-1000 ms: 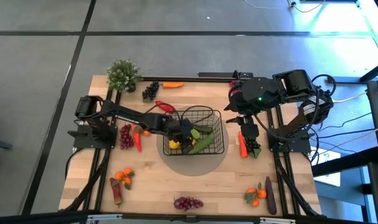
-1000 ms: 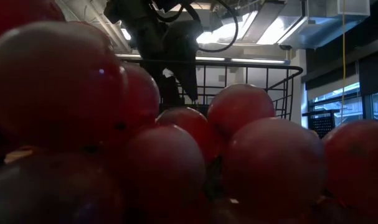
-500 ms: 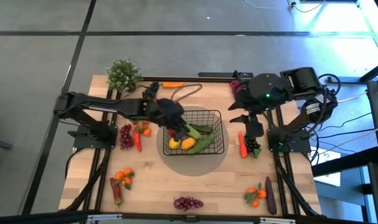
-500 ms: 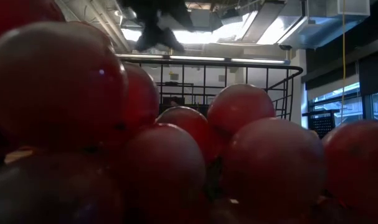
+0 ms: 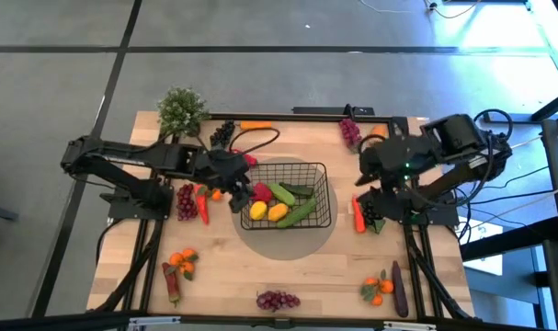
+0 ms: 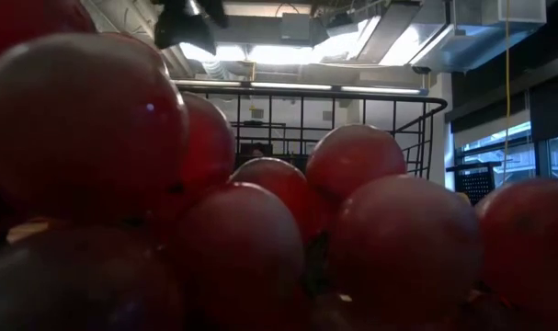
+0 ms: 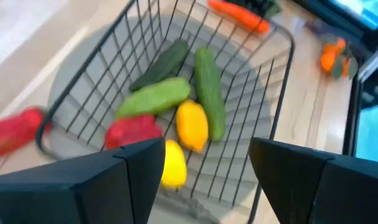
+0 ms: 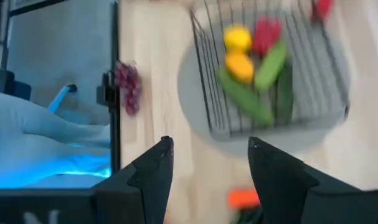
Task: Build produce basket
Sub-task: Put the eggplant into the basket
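The black wire basket stands on a grey round mat at the table's middle. In it lie a red pepper, two yellow lemons and green cucumbers. My left gripper hangs open and empty above the basket's left rim; its fingers frame the basket in the left wrist view. My right gripper is open and empty, raised to the basket's right, above a carrot; it also shows in the right wrist view. The low view shows the basket behind red grapes.
More produce lies around the basket: red grapes and a red pepper at the left, dark grapes and a carrot at the back, oranges, grapes and an eggplant near the front edge. A potted plant stands far left.
My left gripper has risen out of the basket and drawn back toward the table's left edge; a red pepper now shows in the basket where it was. My right arm has swung a little toward the table's right edge.
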Controlling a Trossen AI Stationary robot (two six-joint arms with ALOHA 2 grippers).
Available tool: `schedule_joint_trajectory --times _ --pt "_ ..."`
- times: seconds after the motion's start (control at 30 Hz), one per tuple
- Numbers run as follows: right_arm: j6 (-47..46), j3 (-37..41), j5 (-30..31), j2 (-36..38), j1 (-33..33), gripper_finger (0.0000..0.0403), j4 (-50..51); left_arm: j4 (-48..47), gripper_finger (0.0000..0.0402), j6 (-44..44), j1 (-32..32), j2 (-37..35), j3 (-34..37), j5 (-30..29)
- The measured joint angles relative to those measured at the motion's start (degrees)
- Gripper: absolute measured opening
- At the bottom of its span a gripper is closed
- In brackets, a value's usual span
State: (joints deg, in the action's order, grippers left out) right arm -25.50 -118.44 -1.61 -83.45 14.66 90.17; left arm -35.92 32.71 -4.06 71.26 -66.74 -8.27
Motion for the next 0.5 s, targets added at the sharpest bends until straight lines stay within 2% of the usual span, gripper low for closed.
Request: schedule_joint_trajectory --times 0.27,0.37,0.5 --pt "-25.9 19.07 -2.91 7.55 6.98 0.0194 -0.09 -0.88 0.022 0.05 -0.86 -0.22 -0.07 -0.15" --pt "-28.34 24.45 -6.76 7.92 10.36 0.0194 -0.08 -2.25 0.022 0.17 -0.54 -0.17 -0.07 0.2" --pt "-25.14 30.82 -12.34 7.42 14.56 0.0194 -0.31 -2.23 0.022 1.6 0.09 -0.17 -0.07 3.5"
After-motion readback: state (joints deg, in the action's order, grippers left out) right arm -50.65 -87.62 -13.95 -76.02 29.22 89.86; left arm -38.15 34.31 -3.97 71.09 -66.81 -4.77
